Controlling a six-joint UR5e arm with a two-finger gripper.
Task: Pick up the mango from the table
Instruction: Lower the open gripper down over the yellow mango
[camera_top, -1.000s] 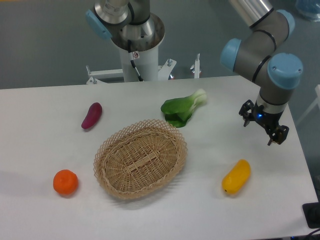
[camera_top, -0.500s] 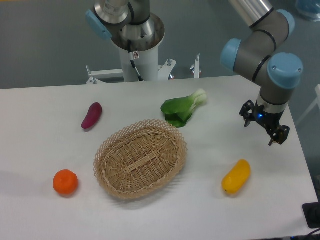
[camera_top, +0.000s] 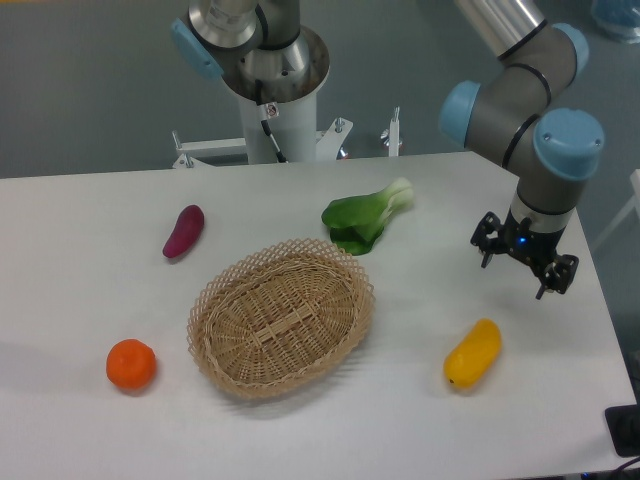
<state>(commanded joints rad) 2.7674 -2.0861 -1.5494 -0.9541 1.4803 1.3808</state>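
The mango (camera_top: 473, 353) is a glossy yellow-orange oblong fruit lying on the white table (camera_top: 90, 290) near its front right. My gripper (camera_top: 515, 276) hangs above the table up and to the right of the mango, apart from it. Its two dark fingers stand spread, open, with nothing between them.
A woven basket (camera_top: 281, 316) sits mid-table. A round orange fruit (camera_top: 131, 364) lies at the front left, a purple vegetable (camera_top: 183, 231) at the back left, a green leafy vegetable (camera_top: 367, 217) behind the basket. The table's right edge runs close to the mango.
The gripper has shifted a little to the front and turned at the wrist. The mango and the other objects have not moved.
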